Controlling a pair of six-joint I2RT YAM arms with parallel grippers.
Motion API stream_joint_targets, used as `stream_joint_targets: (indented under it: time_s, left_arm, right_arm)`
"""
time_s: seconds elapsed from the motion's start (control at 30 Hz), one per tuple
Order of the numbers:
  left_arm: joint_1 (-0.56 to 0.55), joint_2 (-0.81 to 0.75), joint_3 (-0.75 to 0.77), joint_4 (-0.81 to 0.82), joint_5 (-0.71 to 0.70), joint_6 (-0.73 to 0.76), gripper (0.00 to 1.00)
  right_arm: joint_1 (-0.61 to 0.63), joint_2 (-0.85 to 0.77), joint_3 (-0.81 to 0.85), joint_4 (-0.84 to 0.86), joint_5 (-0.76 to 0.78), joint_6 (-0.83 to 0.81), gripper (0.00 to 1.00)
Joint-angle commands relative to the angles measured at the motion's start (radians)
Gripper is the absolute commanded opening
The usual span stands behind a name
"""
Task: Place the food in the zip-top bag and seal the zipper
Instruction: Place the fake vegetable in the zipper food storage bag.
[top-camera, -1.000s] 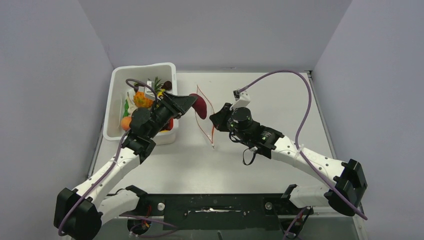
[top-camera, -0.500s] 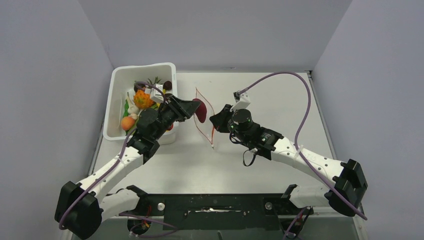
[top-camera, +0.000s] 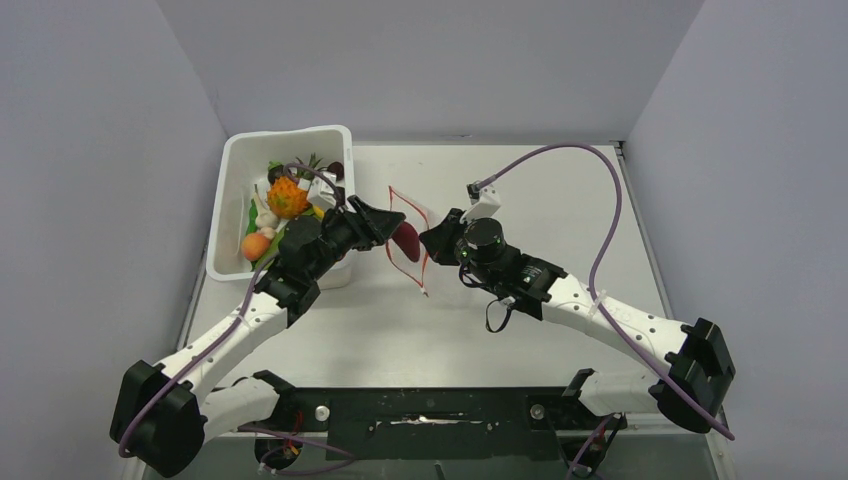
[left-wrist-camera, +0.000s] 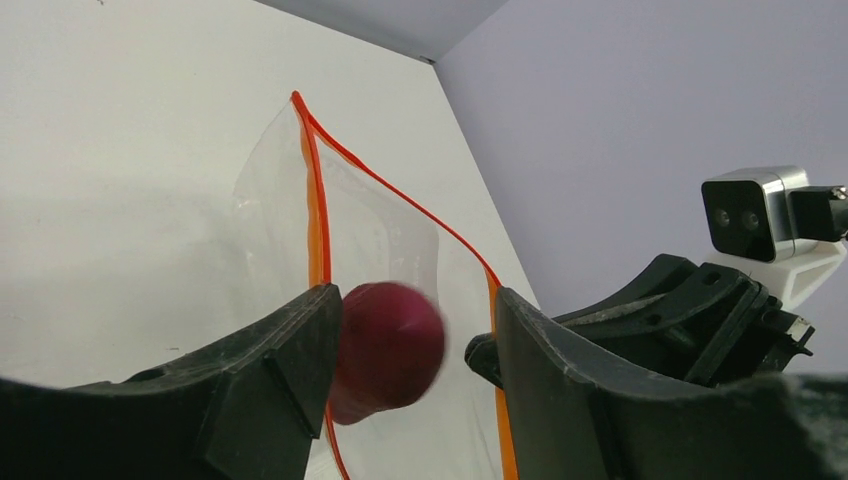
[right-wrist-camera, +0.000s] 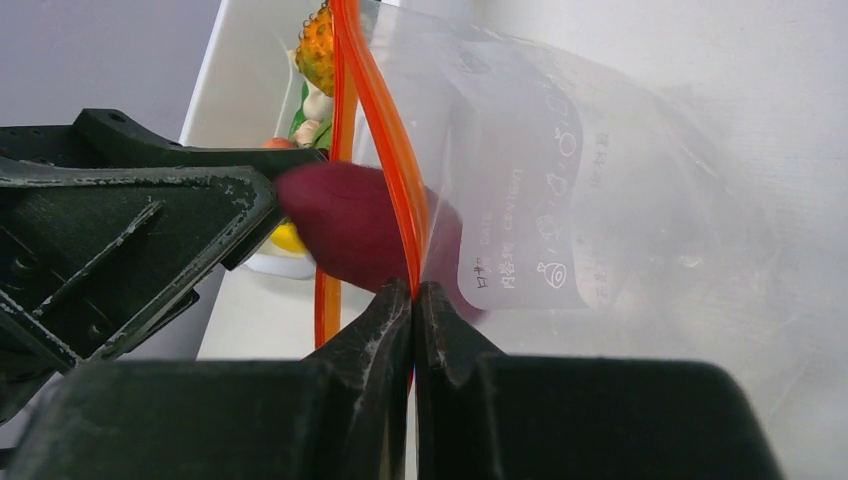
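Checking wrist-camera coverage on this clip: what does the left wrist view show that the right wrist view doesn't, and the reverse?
Only the left wrist view: the fingers of the left gripper standing apart, with a gap beside the dark red toy food, and the right arm's wrist camera.

Only the right wrist view: the right gripper pinched shut on the zipper, the bag's printed label, and the white tub holding the pineapple.

Both: the open zip-top bag with the dark red toy food at its mouth.
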Motion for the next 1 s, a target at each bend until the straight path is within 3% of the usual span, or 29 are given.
stream_joint_targets:
  time_s: [0.0,0.37,0.73,0.97]
  left_arm:
    - [-0.006,-0.022,0.060,-0.002,0.046,0.023,0.58]
    - [-0.005,-0.105,0.130,-0.184,0.007,0.091,0.63]
    - [0.003,-0.127,0.266,-0.556,-0.210,0.282,0.63]
    - [0.068,-0.074,0.386,-0.730,-0.373,0.360,0.63]
  right_arm:
    - [0.006,-0.023,0.012,0.068,0.022,-0.014,0.00]
    - [0.006,-0.069,0.009,0.022,0.058,-0.076,0.00]
    - [0.005,-0.155,-0.032,-0.041,0.074,-0.208,0.00]
    - [0.004,-0.189,-0.030,-0.081,0.065,-0.255,0.00]
